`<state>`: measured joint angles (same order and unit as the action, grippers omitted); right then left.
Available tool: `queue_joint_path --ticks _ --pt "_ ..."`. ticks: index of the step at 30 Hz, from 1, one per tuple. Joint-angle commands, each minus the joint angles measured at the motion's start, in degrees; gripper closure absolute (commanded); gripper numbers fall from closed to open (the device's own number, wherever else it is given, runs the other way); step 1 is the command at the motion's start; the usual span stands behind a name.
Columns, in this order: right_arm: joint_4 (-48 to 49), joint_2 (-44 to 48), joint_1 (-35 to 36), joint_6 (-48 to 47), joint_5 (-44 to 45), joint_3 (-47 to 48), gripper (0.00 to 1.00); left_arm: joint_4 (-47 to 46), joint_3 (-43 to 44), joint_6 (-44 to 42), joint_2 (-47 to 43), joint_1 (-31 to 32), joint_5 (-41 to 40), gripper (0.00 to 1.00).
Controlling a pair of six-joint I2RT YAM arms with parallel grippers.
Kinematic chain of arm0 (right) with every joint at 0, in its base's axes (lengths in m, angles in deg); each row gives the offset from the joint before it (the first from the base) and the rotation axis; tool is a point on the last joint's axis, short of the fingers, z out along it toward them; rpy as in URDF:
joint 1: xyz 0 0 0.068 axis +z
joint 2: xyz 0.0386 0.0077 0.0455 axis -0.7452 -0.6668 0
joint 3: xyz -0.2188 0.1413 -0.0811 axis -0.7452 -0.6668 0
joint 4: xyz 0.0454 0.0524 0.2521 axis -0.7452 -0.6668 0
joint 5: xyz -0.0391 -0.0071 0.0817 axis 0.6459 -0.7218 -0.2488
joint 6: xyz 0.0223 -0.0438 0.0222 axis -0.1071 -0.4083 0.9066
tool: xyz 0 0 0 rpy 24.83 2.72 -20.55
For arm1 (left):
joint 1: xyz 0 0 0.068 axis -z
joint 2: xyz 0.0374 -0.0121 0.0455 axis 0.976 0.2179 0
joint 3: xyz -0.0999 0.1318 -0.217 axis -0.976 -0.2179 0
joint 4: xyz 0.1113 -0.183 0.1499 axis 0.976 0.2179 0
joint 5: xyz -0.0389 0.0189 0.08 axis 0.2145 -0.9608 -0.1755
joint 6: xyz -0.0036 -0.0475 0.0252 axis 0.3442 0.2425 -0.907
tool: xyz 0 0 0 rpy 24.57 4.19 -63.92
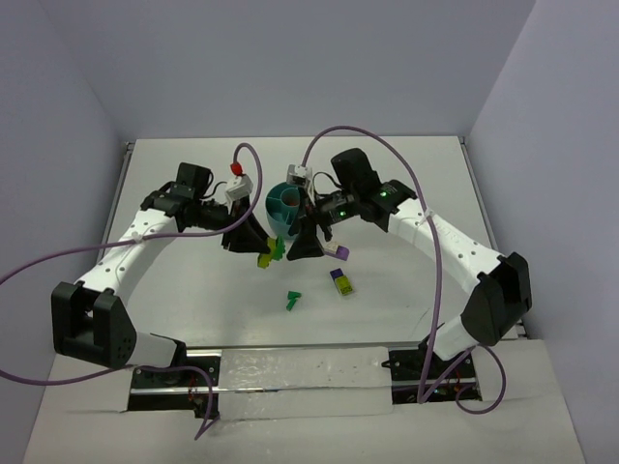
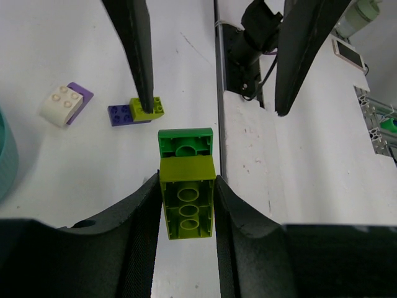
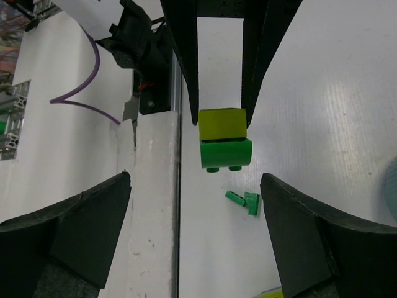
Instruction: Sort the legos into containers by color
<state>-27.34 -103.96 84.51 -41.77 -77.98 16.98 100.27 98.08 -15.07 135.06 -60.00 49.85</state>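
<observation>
Sorting looks barely begun. Three pieces lie loose on the white table (image 1: 193, 309): a purple-and-white piece (image 2: 65, 104), a purple-and-yellow piece (image 2: 136, 112) and a small dark green piece (image 1: 292, 300). All are near the teal bowl (image 1: 282, 203) but outside it. My arms hide part of the bowl, and I cannot tell what it holds.

Both my arms reach inward and meet just in front of the bowl, wrists bent down, grippers facing each other. My left gripper (image 2: 187, 183) is closed on a lime brick (image 2: 186, 211), which has a green brick (image 2: 185, 143) stuck to its far end. My right gripper (image 3: 195, 186) is spread wide and empty, its fingertips just short of the green brick and not touching it. I judge the two bricks must be pulled apart before either can go into a compartment.
</observation>
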Motion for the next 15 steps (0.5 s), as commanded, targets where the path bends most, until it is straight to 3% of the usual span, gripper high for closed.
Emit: queue_joint_path --ticks 1,5,8,15 --pt "-1.7 -2.1 0.9 -2.2 -2.8 4.6 0.14 2.5 2.8 -2.3 -1.1 0.7 4.3 1.0" --pt "-1.7 -2.7 1.4 -2.2 -3.5 5.2 0.21 3.2 3.3 -2.6 -1.0 1.0 4.6 1.0" --pt "-2.2 -3.3 2.1 -2.7 -4.1 5.7 0.34 3.2 3.4 -2.7 -0.6 1.3 4.8 1.0" --pt "-4.3 -4.7 3.0 -4.1 -5.1 7.0 0.4 2.3 3.7 -2.0 -0.2 2.0 4.5 1.0"
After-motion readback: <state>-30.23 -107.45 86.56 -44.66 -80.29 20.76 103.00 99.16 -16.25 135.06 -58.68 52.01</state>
